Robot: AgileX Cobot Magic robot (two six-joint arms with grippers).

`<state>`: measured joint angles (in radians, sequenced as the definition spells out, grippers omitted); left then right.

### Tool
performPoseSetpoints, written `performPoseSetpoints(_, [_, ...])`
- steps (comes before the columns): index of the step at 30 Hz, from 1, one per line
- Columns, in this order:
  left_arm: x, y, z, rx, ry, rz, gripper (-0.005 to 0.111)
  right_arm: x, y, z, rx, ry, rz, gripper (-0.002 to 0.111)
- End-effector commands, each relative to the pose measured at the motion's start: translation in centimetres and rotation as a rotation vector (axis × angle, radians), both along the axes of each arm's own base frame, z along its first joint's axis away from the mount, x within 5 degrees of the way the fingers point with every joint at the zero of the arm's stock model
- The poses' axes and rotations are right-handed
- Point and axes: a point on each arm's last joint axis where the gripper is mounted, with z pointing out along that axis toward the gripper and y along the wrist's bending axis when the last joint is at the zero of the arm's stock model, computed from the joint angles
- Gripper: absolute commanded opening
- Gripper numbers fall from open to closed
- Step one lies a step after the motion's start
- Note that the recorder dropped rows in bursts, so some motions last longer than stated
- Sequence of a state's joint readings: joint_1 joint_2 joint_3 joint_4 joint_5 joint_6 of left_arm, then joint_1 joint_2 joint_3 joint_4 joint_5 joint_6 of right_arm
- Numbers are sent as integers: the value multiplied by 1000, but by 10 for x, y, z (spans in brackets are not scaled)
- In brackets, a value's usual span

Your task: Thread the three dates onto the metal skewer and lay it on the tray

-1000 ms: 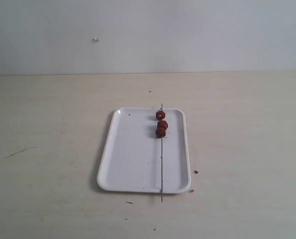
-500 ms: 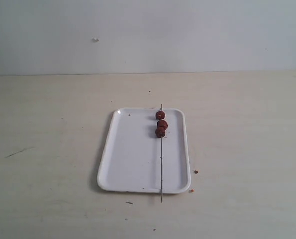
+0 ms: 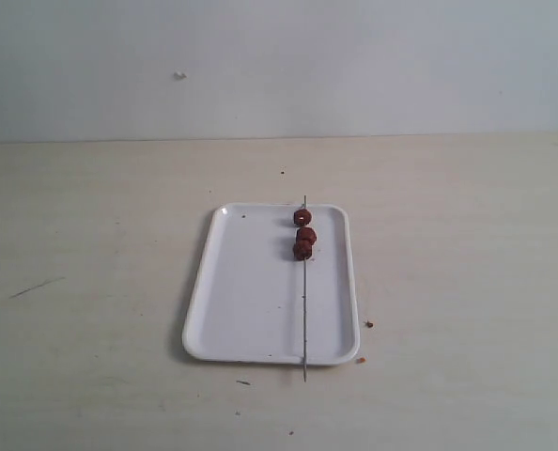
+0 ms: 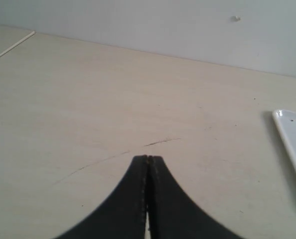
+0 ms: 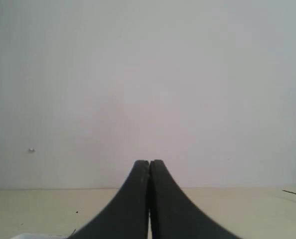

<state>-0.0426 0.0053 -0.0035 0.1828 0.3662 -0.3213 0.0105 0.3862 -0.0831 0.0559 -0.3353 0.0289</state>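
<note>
The white tray (image 3: 251, 310) lies in the middle of the table in the exterior view. The thin metal skewer (image 3: 303, 310) lies lengthwise along its right side, with both ends past the rim. The three dates (image 3: 303, 235) are threaded on the skewer near the tray's far end. Neither arm appears in the exterior view. My left gripper (image 4: 148, 158) is shut with nothing in it, over bare table; a corner of the tray (image 4: 291, 134) shows beside it. My right gripper (image 5: 149, 162) is shut and empty, facing the wall.
Small brown crumbs (image 3: 369, 324) lie on the table by the tray's near right corner. A dark scratch (image 3: 37, 287) marks the table at the left. A pale wall (image 3: 279, 66) stands behind the table.
</note>
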Motion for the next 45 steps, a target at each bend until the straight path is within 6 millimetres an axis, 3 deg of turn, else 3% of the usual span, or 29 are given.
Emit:
performPoseSetpoints(1, [0, 0, -1, -2, -5, 0, 0, 0, 0, -2, 0, 4, 2, 0])
performPoseSetpoints(10, [0, 0, -1, -2, -5, 0, 0, -1, -1, -5, -36, 42, -14, 0])
performPoseSetpoints(15, [0, 0, -1, -2, -5, 0, 0, -19, -10, -19, -113, 186, -142, 0])
performPoseSetpoints(22, [0, 0, -1, -2, -5, 0, 0, -42, -12, -24, -147, 194, -250, 0])
performPoseSetpoints(30, [0, 0, -1, -2, -5, 0, 0, -44, -11, -37, -120, 338, -233, 0])
performPoseSetpoints(37, [0, 0, -1, -2, -5, 0, 0, -44, -11, -40, -5, 349, -235, 0])
performPoseSetpoints(45, [0, 0, -1, -2, -5, 0, 0, -44, -11, -40, -3, 348, -235, 0])
